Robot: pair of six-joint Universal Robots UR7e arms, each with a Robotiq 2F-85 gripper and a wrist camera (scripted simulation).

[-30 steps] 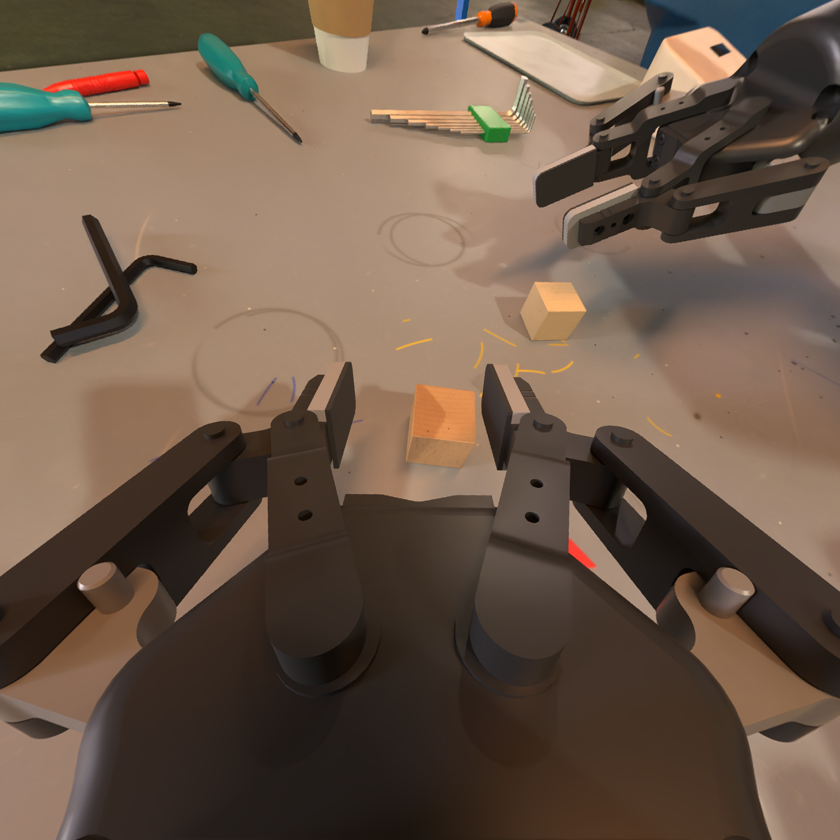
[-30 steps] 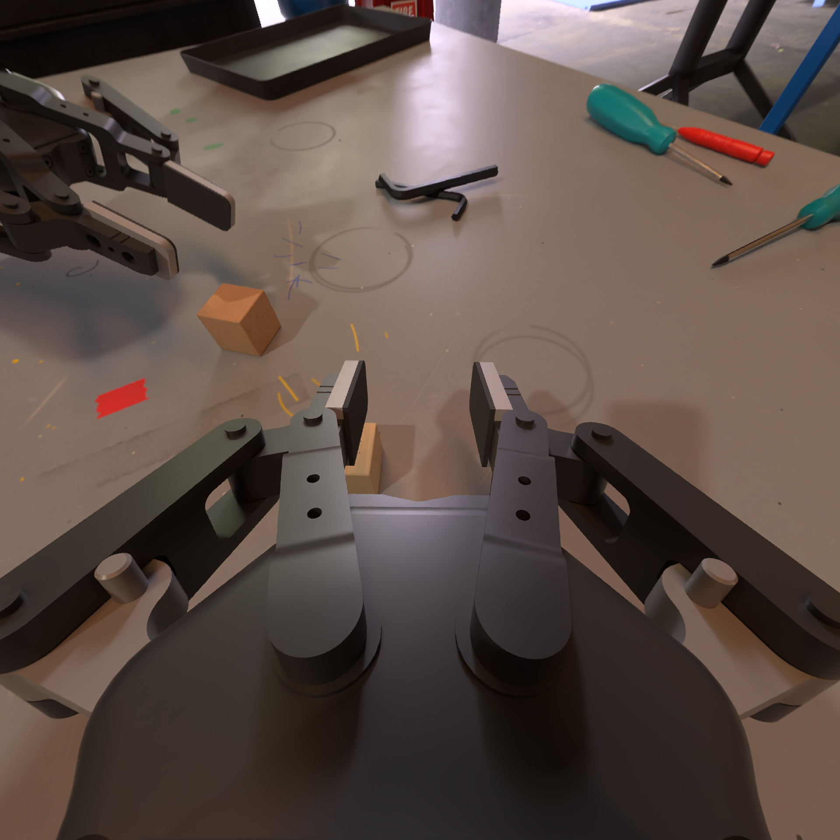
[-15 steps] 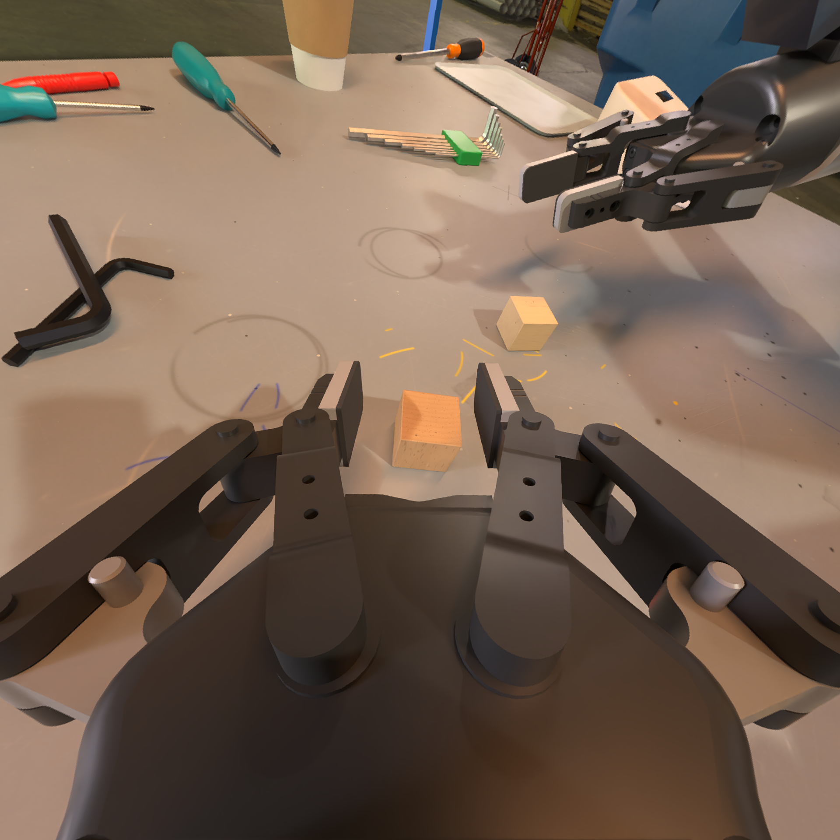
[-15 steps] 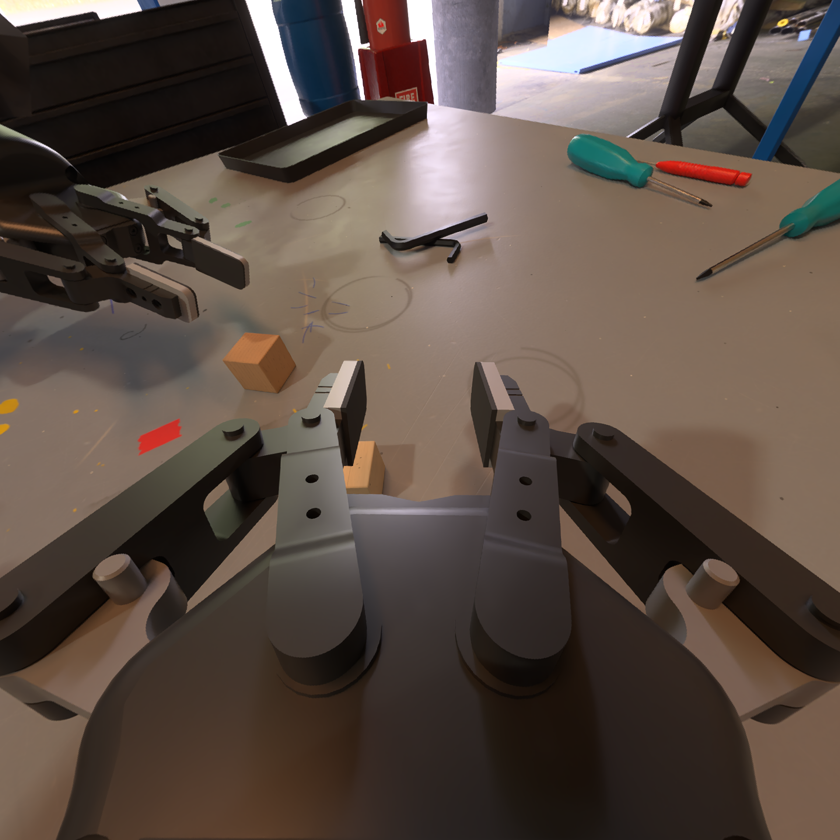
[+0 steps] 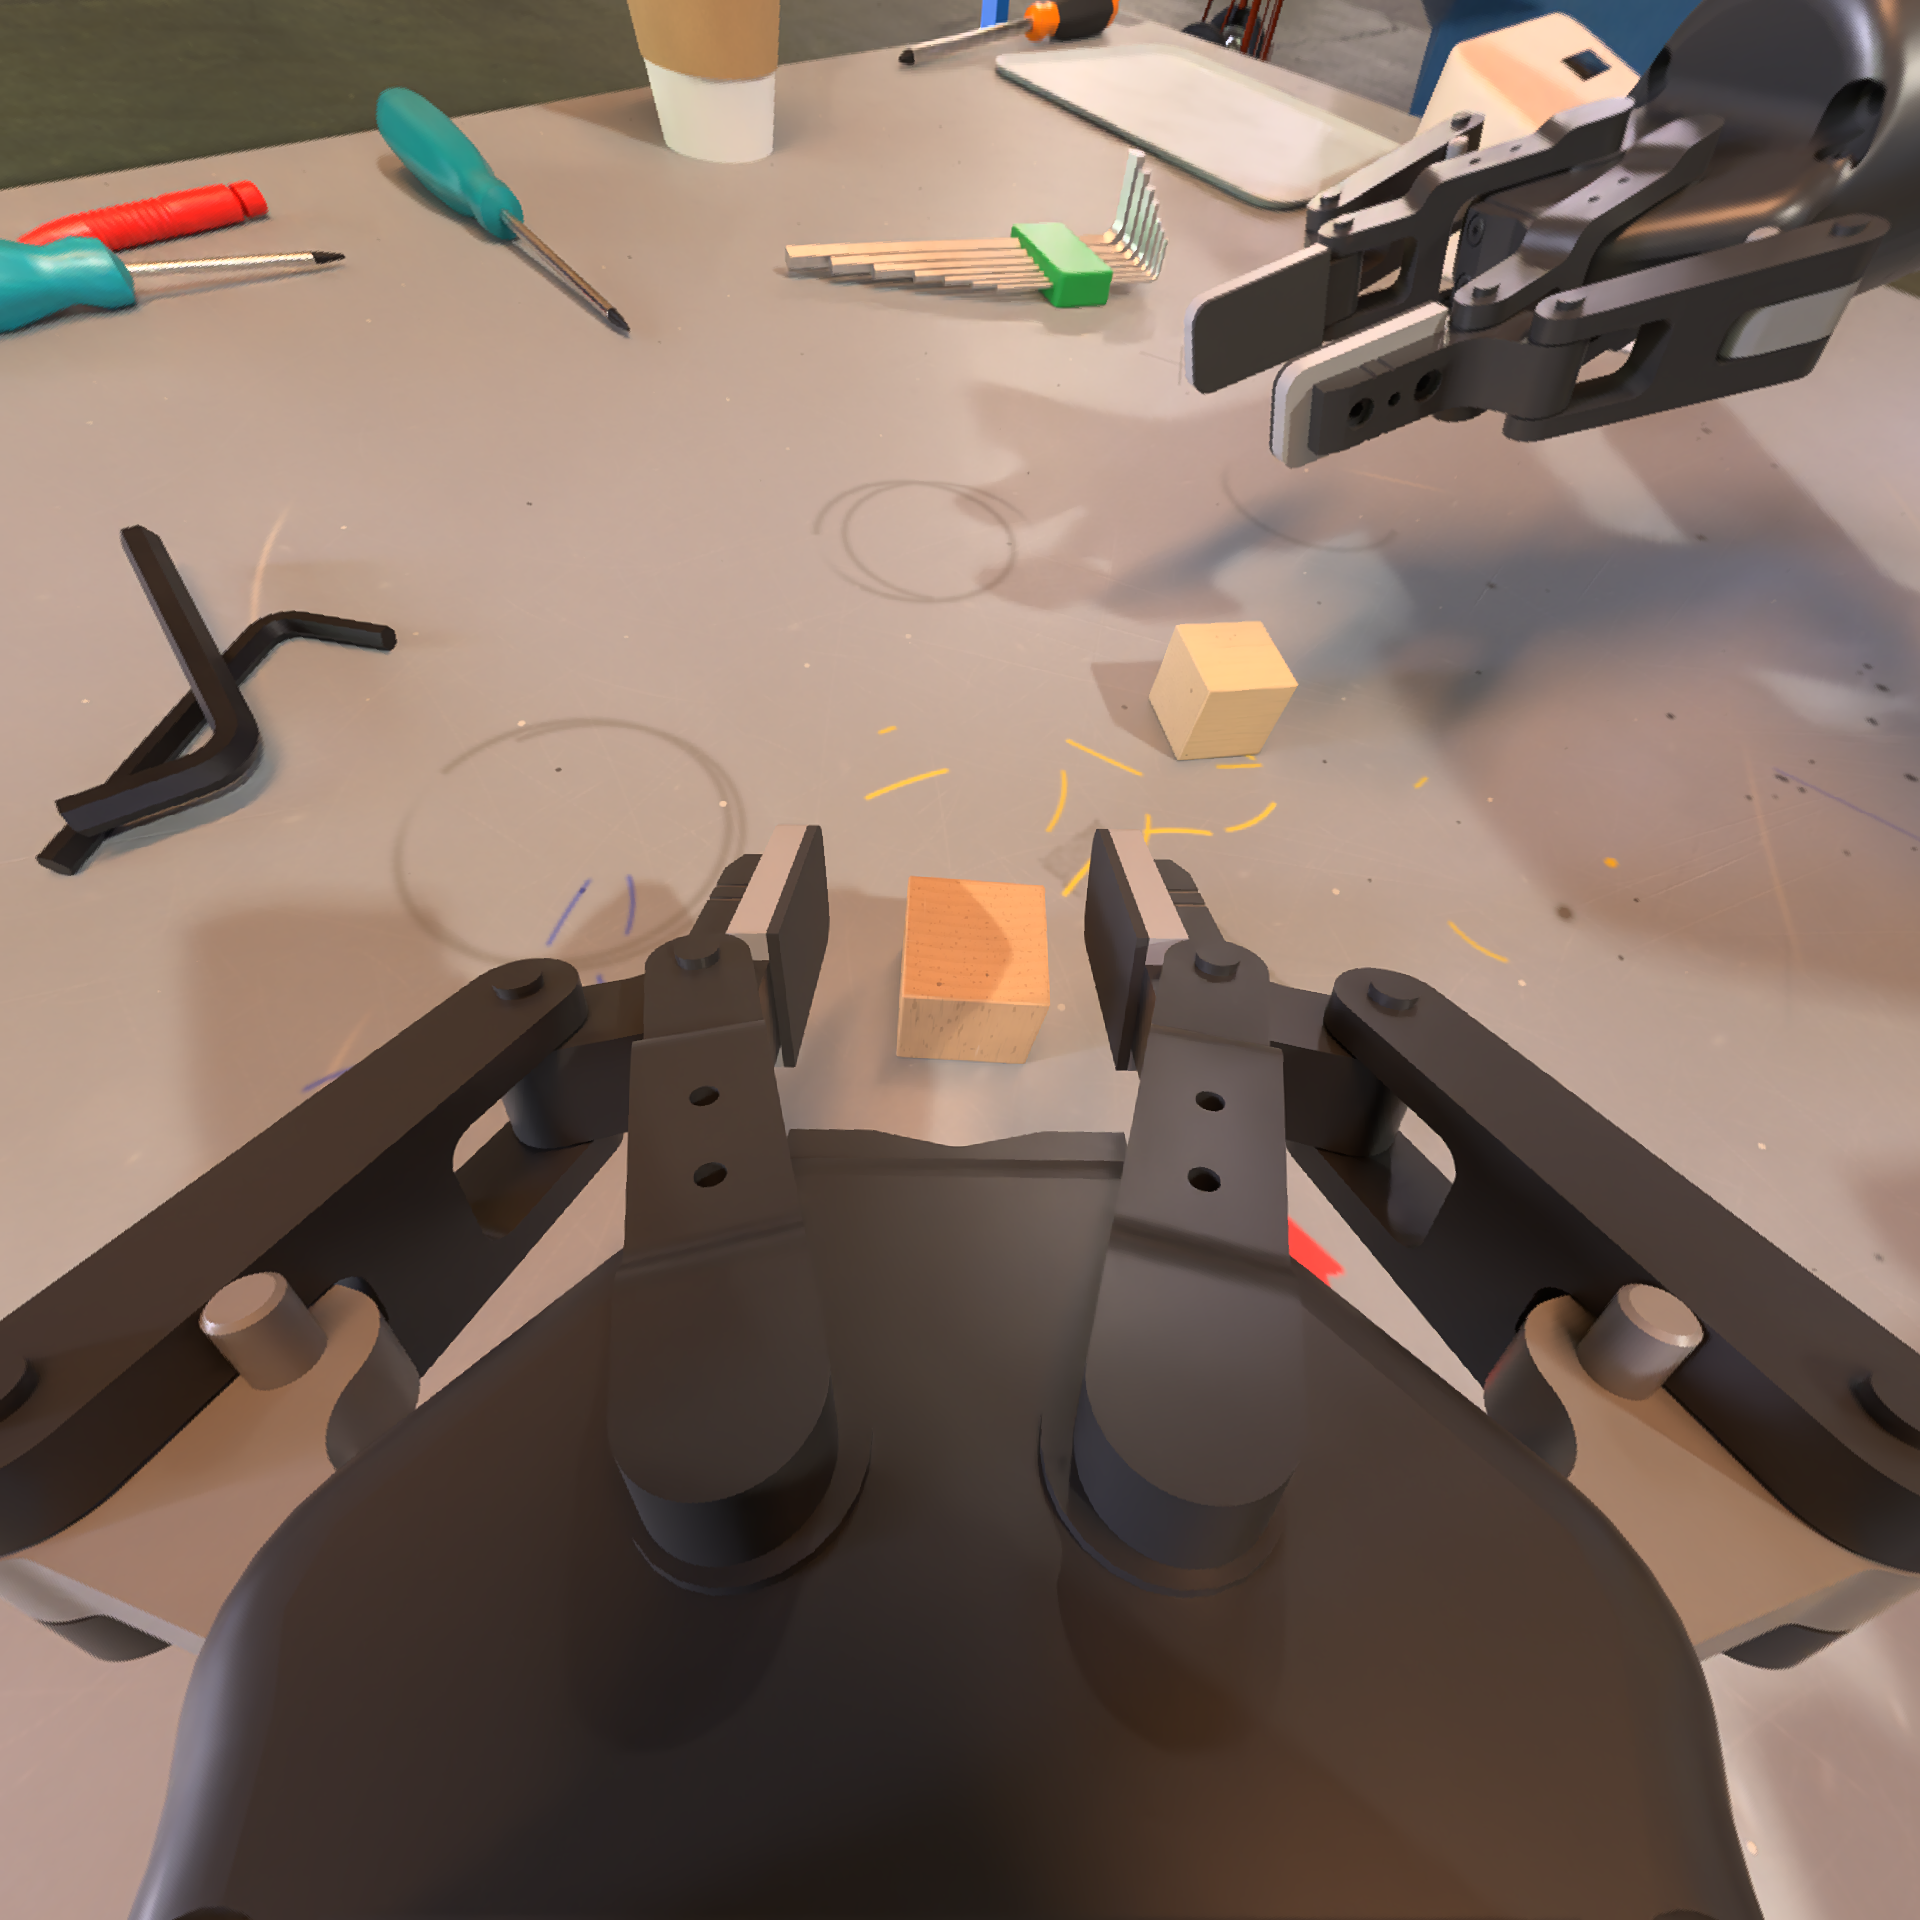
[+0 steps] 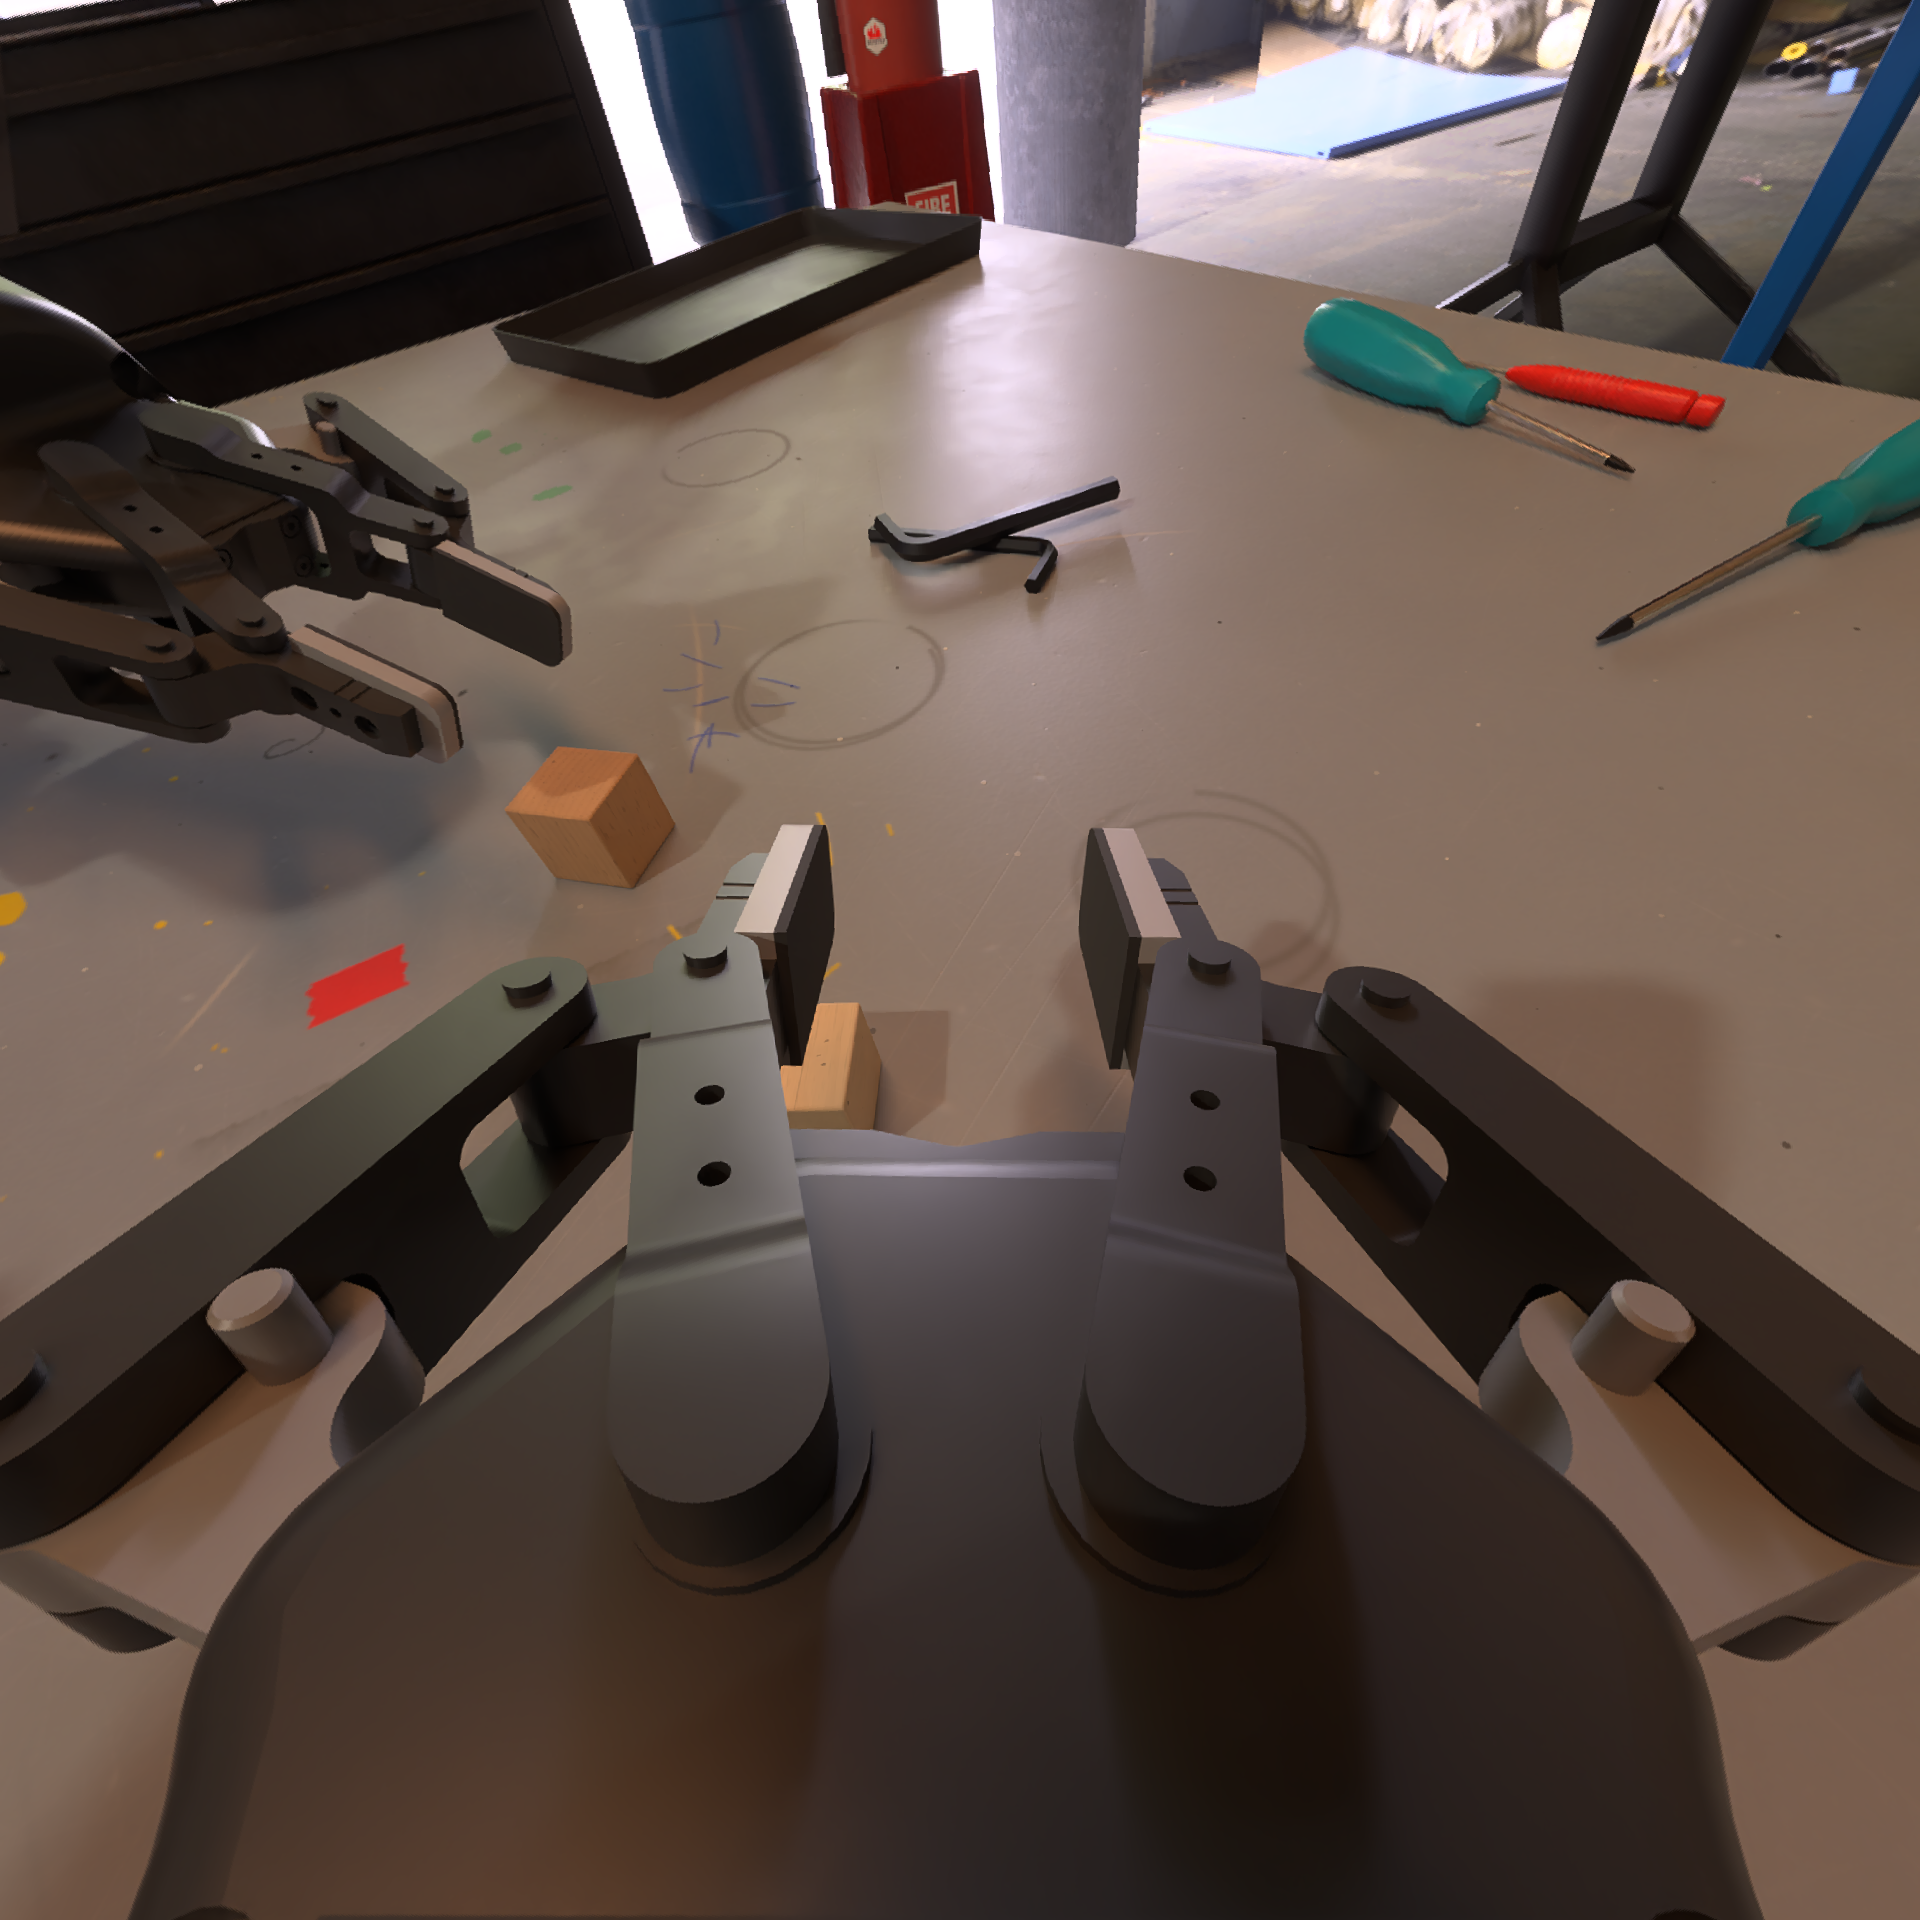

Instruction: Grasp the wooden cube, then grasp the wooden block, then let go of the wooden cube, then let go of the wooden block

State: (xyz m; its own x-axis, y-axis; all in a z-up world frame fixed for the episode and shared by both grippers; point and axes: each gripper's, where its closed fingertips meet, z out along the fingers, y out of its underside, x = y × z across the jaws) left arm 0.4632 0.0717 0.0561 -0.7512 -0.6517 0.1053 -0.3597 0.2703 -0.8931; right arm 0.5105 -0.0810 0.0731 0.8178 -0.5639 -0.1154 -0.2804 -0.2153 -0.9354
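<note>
An orange-brown wooden block [image 5: 971,966] rests on the grey table between the fingers of my left gripper [image 5: 958,883], which is open and straddles it without touching. A paler wooden cube [image 5: 1221,691] sits farther off to the right. My right gripper [image 5: 1247,390] hovers open beyond the cube. In the right wrist view my right gripper [image 6: 956,873] is open and empty; the pale cube [image 6: 831,1065] lies low behind its left finger, partly hidden. The block [image 6: 592,816] and my left gripper [image 6: 494,675] show at the left.
Black hex keys [image 5: 177,717] lie at the left. Teal screwdrivers [image 5: 457,177], a red-handled tool [image 5: 145,213], a hex key set in a green holder [image 5: 1060,265], a cup [image 5: 712,83] and a light tray [image 5: 1195,114] stand at the back. A black tray [image 6: 738,301] sits at the table's far edge.
The right wrist view now takes in more of the room beyond the table, so that gripper has tilted up. The block sits more centred between my left fingers. Both grippers stayed open.
</note>
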